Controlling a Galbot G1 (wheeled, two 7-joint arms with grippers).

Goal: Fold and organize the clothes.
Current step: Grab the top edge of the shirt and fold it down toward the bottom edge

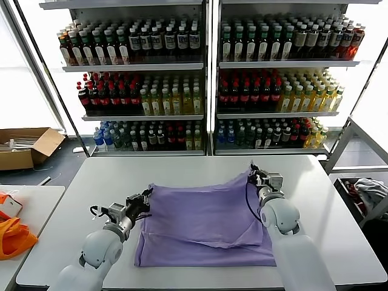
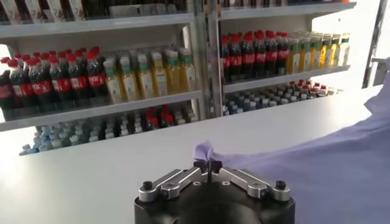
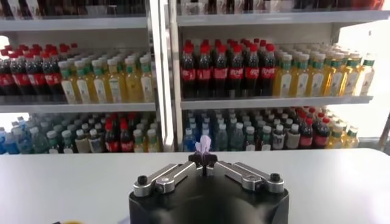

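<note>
Orange fabric item (image 1: 13,237): on a side surface, well left of the white bench (image 1: 339,242); not part of the work.

Left gripper (image 1: 145,199): at the left edge of the lavender soft-knit T-shirt (image 1: 206,224), jaws closed on a small pinch of its cloth; the left wrist view shows a tuft of fabric (image 2: 204,150) standing above the shut jaws.

Lavender T-shirt: spread mid-bench, plain side up, partly folded, with the right-hand portion lifted and drawn inward. Judged held at two edges so that a layer can be carried over evenly.

Right gripper (image 1: 256,176): at the T-shirt's far right corner, raised off the bench, jaws clamped on a peak of cloth (image 3: 203,144).

Shelves of bottled drinks (image 1: 206,79): behind the bench.
</note>
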